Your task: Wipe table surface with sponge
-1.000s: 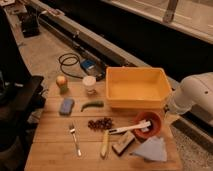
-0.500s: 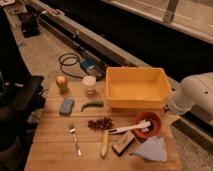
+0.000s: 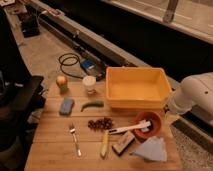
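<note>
1. At the desk's right edge sits the end effector, low at the end of the white arm, just beside the red bowl. Whether it is apart or together I cannot tell.
2. Key relation: the sponge lies on the far left side of the desk, well apart from the end effector. The reach has to cross nearly the whole desk, leftward in the camera view.
3. Sponge: blue, a soft-looking rounded rectangle lying flat. Its long axis runs roughly front to back, slightly tilted. It is untouched, so no wiping has started.
4. Between the two are a yellow plastic bin (rigid, smooth walls), a dark cluster of small round pieces and a green pod-shaped item just beside the sponge on its right.
5. Other clutter:
   - a metal fork
   - a white-handled tool resting across the bowl
   - a crumpled blue cloth
   - a small cup
   - a round fruit
6. Desk surface is slatted light wood with a matte grain — my guess is the objects limit the free wiping area.
</note>
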### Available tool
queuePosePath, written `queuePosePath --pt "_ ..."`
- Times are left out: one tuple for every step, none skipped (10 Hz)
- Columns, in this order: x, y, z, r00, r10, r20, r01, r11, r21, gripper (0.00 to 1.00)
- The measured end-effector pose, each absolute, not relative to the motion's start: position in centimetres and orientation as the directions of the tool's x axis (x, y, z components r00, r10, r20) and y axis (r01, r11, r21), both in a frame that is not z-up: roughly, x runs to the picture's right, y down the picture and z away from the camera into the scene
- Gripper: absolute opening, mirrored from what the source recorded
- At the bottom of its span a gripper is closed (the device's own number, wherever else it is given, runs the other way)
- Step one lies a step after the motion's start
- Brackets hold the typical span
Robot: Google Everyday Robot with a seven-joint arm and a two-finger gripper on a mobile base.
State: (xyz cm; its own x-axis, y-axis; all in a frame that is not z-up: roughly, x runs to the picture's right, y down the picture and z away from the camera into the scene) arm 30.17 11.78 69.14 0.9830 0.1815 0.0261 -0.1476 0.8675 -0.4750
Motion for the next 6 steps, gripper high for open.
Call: queuePosePath --pt "30.2 11.8 69.1 0.983 0.182 0.026 -0.148 0.867 -0.475 0.68" --pt "30.2 11.8 69.1 0.983 0.181 0.026 -0.148 0.867 -0.475 0.68" --pt "30.2 11.8 69.1 0.984 0.177 0.025 -0.145 0.868 -0.475 0.68" --pt "30.0 11.4 69.2 0.989 0.146 0.030 -0.116 0.877 -0.467 0.68" --pt "29.3 10.5 69.1 0.993 0.101 0.052 -0.067 0.886 -0.459 0.68" --pt "28.0 9.4 68.8 0.996 0.031 0.084 0.010 0.895 -0.446 0.68"
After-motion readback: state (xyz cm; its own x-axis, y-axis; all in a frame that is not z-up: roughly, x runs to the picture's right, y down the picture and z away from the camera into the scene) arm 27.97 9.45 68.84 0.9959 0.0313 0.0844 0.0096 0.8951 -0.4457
